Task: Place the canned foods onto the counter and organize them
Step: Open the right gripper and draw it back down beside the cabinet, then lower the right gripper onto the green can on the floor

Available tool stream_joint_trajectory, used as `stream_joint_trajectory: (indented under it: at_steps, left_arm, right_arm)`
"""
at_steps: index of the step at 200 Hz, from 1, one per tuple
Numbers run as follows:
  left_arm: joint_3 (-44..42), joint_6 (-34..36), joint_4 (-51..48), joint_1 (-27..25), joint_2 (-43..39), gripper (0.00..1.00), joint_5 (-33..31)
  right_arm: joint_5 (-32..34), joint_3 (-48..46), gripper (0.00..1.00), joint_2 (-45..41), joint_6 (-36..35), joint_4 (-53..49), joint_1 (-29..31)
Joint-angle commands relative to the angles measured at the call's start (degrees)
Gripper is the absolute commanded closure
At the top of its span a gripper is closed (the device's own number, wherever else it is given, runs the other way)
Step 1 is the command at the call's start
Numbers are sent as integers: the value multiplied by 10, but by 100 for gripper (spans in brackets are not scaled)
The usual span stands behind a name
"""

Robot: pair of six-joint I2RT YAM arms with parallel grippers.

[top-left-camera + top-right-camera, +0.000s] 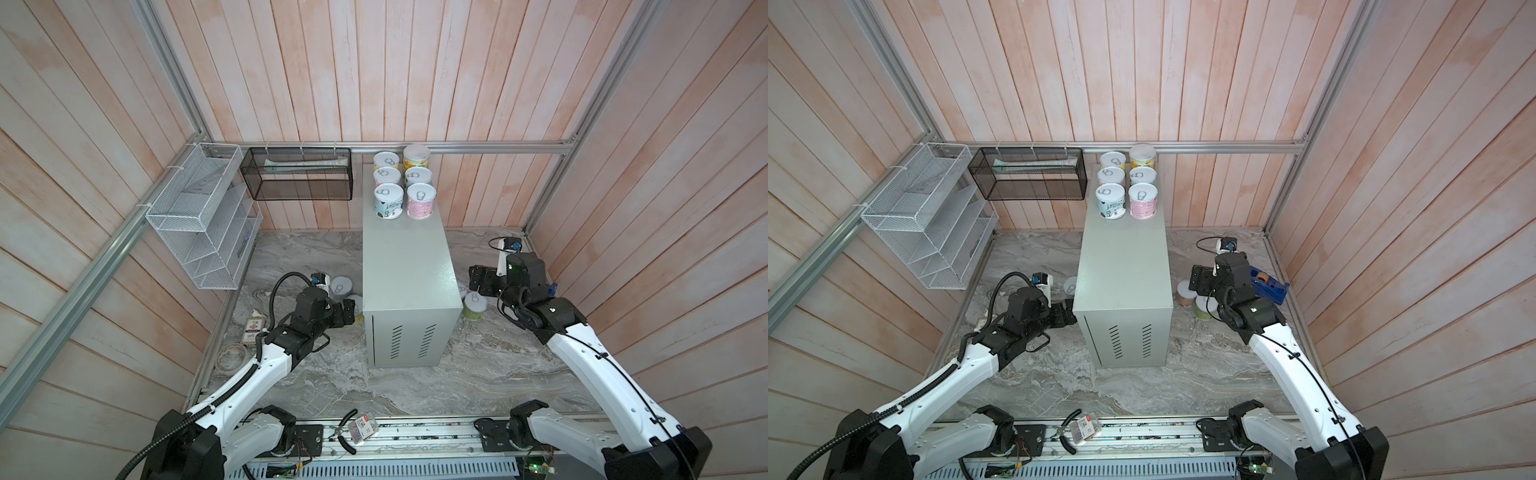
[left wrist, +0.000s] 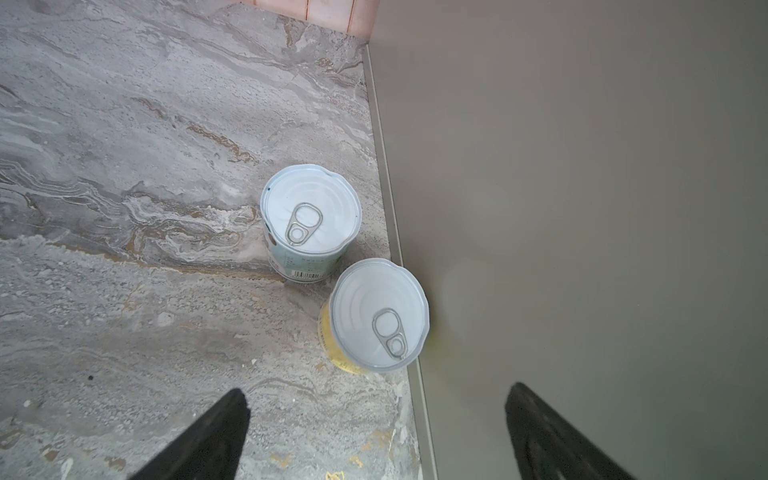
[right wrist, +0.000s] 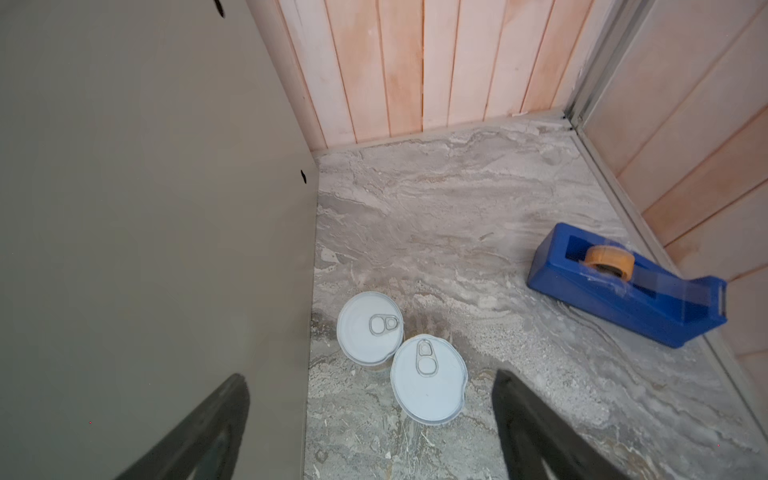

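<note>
Pink plank walls close round a grey marble surface, with the counter standing upright in its middle. Six canned foods already sit on the counter's flat top, packed against its far edge in two rows of three, all upright with pull-tabs up. The nearest pair are a pale-blue can and a pink can. The near half of the top is bare.

Four cans are left on the marble, so I judge the job a little past halfway. By the counter's left wall stand a blue-labelled can, just beside it, and a yellow can hard against it. By the right wall stand an orange can and a green can, apparently touching each other.

The left gripper hangs above its pair with jaws spread wide and nothing between them. The right gripper is likewise parted and empty above its pair.

Counted: ten cans, one counter, two grippers, one blue tape dispenser, one white wire rack, one black mesh basket.
</note>
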Motion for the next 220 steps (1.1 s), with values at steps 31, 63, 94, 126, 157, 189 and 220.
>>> stream_joint_trajectory:
  at_steps: [31,63,94,126,157,189,220]
  left_arm:
    - [-27,-18,42,3,4,2,13]
    - [-35,-17,48,3,12,2,12]
    - [-37,-23,58,2,24,2,20]
    - [-39,-23,66,2,28,2,24]
    - [-36,-21,68,2,40,2,26]
    - [-37,-22,71,1,40,2,28]
    - [-35,-18,67,2,34,2,24]
  right_arm:
    - [-31,-86,9,-1,33,52,-35]
    - [-29,-108,7,5,34,57,-44]
    - [-33,-129,6,5,39,69,-57]
    - [-35,-141,6,29,35,76,-72]
    - [-53,-136,6,65,39,74,-86]
    - [-57,-135,6,86,42,91,-88]
    - [-59,-132,6,113,43,102,-89]
